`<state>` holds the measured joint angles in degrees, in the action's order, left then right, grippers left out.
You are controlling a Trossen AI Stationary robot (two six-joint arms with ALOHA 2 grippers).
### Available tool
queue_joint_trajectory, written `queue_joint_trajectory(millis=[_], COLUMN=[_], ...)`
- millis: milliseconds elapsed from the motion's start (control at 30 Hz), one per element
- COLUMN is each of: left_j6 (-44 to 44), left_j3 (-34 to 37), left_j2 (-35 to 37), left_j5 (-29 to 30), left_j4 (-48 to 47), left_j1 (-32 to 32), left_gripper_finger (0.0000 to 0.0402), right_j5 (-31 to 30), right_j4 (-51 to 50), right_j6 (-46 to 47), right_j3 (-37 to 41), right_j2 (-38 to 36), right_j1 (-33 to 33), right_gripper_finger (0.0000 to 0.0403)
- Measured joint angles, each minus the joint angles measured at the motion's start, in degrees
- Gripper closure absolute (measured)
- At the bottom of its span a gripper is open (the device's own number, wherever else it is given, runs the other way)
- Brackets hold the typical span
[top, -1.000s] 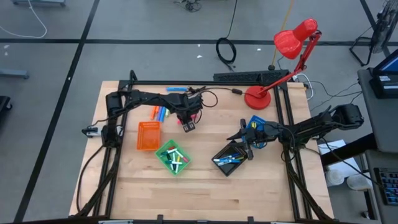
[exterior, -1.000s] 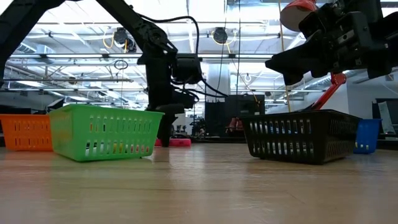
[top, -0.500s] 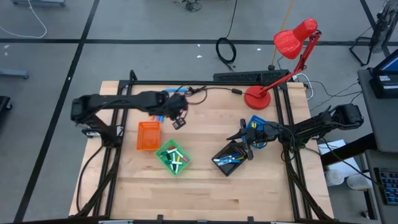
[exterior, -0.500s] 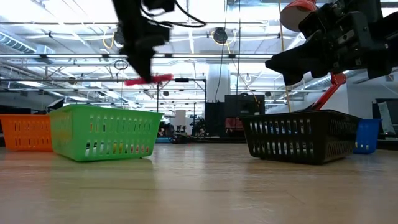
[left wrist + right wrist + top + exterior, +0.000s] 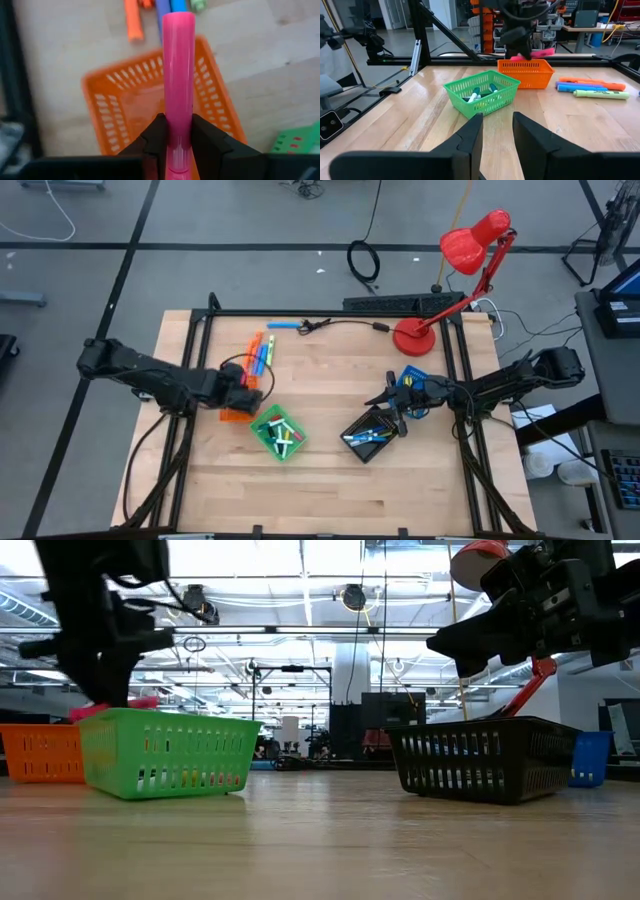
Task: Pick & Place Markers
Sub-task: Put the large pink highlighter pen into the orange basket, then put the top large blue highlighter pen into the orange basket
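pink marker held over the orange tray, sorting partly done

the left end effector (image 5: 178, 145) is clamped on a slim pink plastic marker (image 5: 178, 75) just above the square orange mesh tray (image 5: 125, 105). beside that tray, the green mesh tray (image 5: 277, 432) and black mesh tray (image 5: 368, 432) already hold pens; several loose markers (image 5: 259, 357) remain on the worktop (image 5: 330, 480). the right end effector (image 5: 496, 130) waits spread over the black tray.

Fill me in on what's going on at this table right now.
The left claw is shut on a pink marker and holds it above the orange tray, which looks empty. More markers lie loose on the table beyond that tray. The green tray and the black tray already hold some. The right claw hangs open over the black tray, holding nothing.
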<state>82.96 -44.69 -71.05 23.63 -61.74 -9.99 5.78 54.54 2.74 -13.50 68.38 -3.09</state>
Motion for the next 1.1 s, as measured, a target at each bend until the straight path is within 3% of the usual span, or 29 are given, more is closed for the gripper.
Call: queue_joint_trajectory(millis=[267, 700, 867, 1100], left_j6=[3.1, -1.5, -10.9, -34.7], left_j3=[4.1, 3.8, -1.5, -13.4], left_j2=[1.0, 1.0, 1.0, 1.0], left_j5=[-0.7, -1.5, 4.0, 16.3], left_j4=[3.6, 3.7, 3.8, 7.7], left_j1=[-1.8, -1.4, 1.6, 8.9], left_gripper_finger=[0.0319, 0.0224, 0.0208, 0.0212], right_j5=[0.0, 0.0, 0.0, 0.0], right_j4=[0.0, 0.0, 0.0, 0.0], right_j6=[0.0, 0.0, 0.0, 0.0], right_j3=[0.0, 0.0, 0.0, 0.0], right_j2=[0.0, 0.0, 0.0, 0.0], right_j1=[0.0, 0.0, 0.0, 0.0], right_gripper_finger=[0.0309, 0.0309, 0.0309, 0.0309])
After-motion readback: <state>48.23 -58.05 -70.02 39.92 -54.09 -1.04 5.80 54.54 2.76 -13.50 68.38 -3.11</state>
